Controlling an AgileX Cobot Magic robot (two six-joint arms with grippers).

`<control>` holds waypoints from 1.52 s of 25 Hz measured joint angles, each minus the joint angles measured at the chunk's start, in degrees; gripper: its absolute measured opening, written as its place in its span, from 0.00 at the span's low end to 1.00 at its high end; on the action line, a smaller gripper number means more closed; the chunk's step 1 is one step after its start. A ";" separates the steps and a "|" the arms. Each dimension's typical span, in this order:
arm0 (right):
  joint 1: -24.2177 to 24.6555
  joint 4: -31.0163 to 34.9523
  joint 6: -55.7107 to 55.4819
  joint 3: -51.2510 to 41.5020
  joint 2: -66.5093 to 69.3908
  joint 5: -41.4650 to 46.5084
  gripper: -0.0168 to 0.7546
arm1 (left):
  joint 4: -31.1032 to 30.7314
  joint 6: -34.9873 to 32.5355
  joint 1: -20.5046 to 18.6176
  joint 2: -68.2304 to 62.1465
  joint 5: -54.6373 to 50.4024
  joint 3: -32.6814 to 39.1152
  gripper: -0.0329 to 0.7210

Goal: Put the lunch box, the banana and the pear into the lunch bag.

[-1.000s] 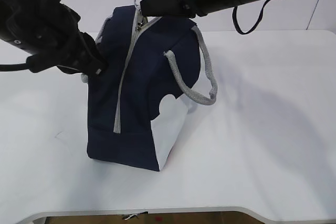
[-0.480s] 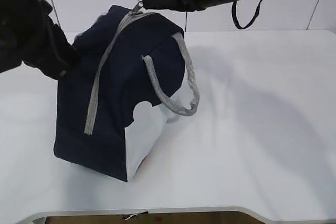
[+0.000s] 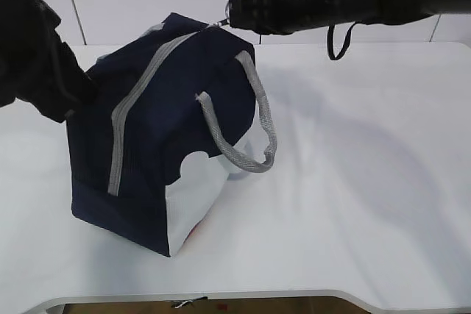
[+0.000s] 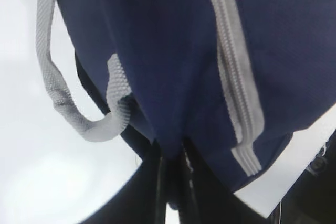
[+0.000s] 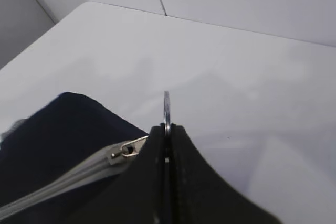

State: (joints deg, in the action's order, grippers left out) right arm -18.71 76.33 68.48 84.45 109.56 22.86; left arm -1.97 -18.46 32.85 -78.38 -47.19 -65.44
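Observation:
The navy lunch bag [image 3: 169,130] stands tilted on the white table, its grey zipper [image 3: 136,115] closed along the top. My left gripper [image 3: 77,93] is shut on a fold of the bag's fabric at its left end; in the left wrist view the gripper [image 4: 172,153] pinches navy cloth [image 4: 157,66]. My right gripper [image 3: 229,14] is shut on the metal ring pull [image 5: 166,107] at the bag's upper right corner, seen edge-on between the jaws. The lunch box, banana and pear are out of view.
A grey woven handle [image 3: 254,130] hangs loose on the bag's right side. The white table [image 3: 368,167] stretches to the right and front of the bag. A white wall stands behind.
The bag has been dragged left and tipped over further by the left gripper. The right gripper, still holding the ring, has moved right along the bag's top.

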 joint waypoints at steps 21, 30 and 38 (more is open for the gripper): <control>0.32 0.18 1.74 2.27 3.03 8.01 0.04 | 1.97 8.15 -0.10 0.41 -9.53 -11.74 0.48; 0.32 0.18 2.20 2.27 3.03 8.01 0.04 | 9.62 12.52 -9.71 -9.06 -18.44 -26.11 0.54; 0.32 0.18 2.20 2.27 3.03 8.06 0.04 | 22.59 7.55 -14.45 -20.28 -23.70 -34.33 0.54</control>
State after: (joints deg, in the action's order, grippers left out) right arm -18.38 76.52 70.68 86.72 112.59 30.92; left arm 20.62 -10.91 18.40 -98.65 -70.89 -99.77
